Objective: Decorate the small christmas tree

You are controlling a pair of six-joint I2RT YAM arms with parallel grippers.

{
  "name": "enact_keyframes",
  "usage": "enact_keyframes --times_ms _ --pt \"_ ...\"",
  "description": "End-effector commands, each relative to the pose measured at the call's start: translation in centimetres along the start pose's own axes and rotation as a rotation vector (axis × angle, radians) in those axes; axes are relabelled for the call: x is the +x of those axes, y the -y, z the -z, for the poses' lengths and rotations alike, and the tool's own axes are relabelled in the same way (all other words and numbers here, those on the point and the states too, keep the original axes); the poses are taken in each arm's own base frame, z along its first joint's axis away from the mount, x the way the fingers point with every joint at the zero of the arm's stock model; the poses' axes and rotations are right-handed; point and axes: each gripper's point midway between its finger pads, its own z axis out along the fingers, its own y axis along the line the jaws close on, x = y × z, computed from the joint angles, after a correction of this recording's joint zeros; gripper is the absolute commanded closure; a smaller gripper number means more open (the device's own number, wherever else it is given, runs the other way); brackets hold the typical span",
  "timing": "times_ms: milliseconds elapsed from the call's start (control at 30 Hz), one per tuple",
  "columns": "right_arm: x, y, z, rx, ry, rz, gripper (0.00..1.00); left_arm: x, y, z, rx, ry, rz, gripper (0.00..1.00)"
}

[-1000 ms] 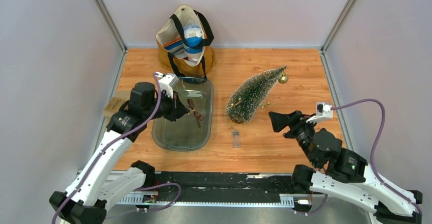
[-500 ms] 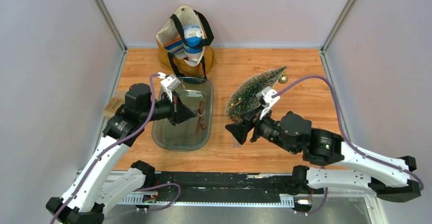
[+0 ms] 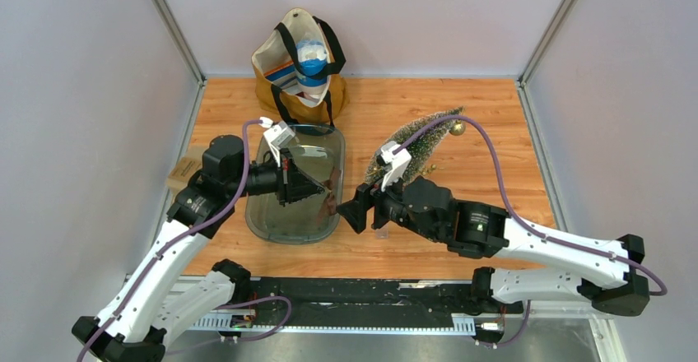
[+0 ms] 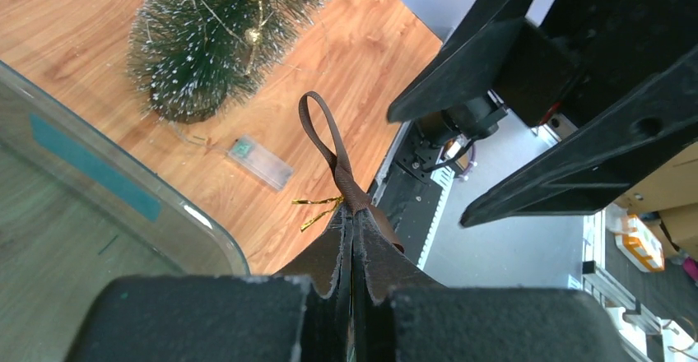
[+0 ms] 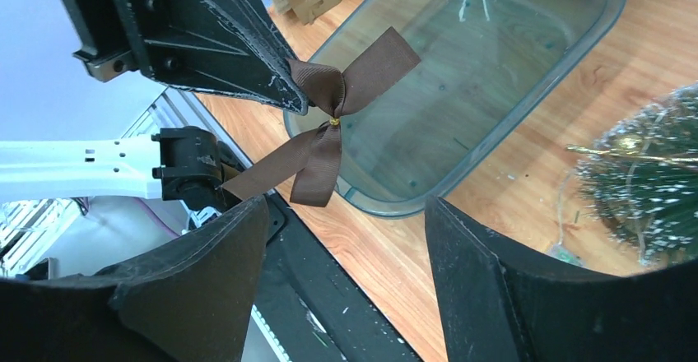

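Note:
The small christmas tree lies on its side on the wooden table, frosted green with gold beads; it also shows in the left wrist view and at the right wrist view's edge. My left gripper is shut on a brown ribbon bow, held in the air above the clear tray's right rim. The bow's loop sticks out past the left gripper. My right gripper is open, pointing at the bow from just to its right, not touching it. Nothing sits between the right gripper's fingers.
A tan tote bag with items stands at the back. A small cardboard box lies left of the tray. A clear battery pack sits on the wood near the tree's base. A gold ball lies by the tree's tip.
My right arm has swung from the right side of the table leftward, in front of the tree, up to the bow. My left gripper has shifted slightly right with the bow.

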Motion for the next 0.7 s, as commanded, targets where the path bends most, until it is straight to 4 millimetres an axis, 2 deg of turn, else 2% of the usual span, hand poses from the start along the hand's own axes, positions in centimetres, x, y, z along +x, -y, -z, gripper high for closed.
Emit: enact_keyframes --times_ms 0,367,667 --pt "-2.5 -2.1 -0.8 -0.061 0.048 -0.116 0.29 -1.2 1.6 0.4 0.051 0.050 -0.039 1.00" --pt "-1.2 -4.0 -2.4 -0.205 -0.013 -0.260 0.31 -1.3 1.5 0.6 0.041 0.094 -0.040 1.00" --pt "-0.2 -3.0 -3.4 -0.173 -0.043 -0.310 0.31 -2.2 1.9 0.8 0.045 0.131 -0.060 1.00"
